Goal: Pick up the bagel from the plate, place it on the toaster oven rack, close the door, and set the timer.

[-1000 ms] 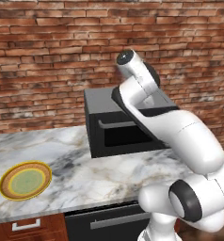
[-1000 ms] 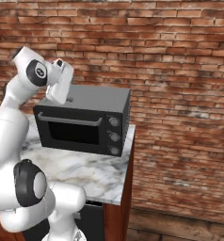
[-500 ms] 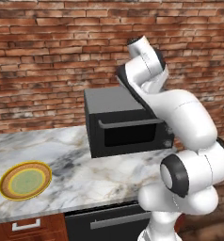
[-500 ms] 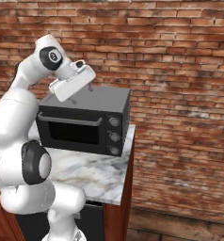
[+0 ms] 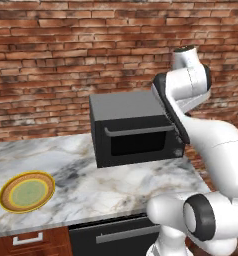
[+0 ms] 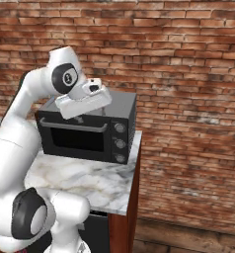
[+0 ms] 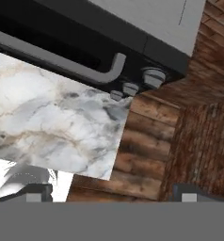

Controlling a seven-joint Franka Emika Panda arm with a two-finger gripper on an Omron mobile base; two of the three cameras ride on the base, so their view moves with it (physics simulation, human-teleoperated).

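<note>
- While the brick wall (image 5: pixel 66 60) rises behind everything, the marble counter (image 5: pixel 106 185) runs below it, ending at its right edge past the toaster oven.
- White robot arm (image 5: pixel 211 140) bends up over the oven's right end.
- Black toaster oven (image 5: pixel 133 127) stands on the counter by the wall; its door (image 5: pixel 138 140) is shut, the grey handle (image 5: pixel 138 131) across its top, three knobs (image 6: pixel 120 143) in a column on the right.
- Plate (image 5: pixel 27 191) lies on the counter, well left of the oven; no bagel can be made out on it.
- Gripper (image 7: pixel 111 195) hangs above the oven's knob end, fingertips (image 7: pixel 36 192) set wide apart, nothing between them.
</note>
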